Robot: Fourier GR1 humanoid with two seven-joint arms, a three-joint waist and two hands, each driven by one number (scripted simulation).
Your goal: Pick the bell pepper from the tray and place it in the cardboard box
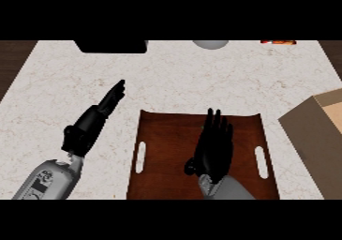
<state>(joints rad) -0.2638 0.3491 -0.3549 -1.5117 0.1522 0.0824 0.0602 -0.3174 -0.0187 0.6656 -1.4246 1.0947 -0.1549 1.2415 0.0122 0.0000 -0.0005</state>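
Hands over the counter (201, 70), my right hand (215, 150) above the brown tray (159, 140).

My right fingers lie straight and together, pointing away from me along the tray's long axis, palm down, holding nothing. I cannot see the bell pepper, so I cannot tell where it is, how it looks or which way it points. My left hand (104, 110) rests left of the tray, fingers straight, angled up and right. The cardboard box (318, 136) stands right of the tray, open.
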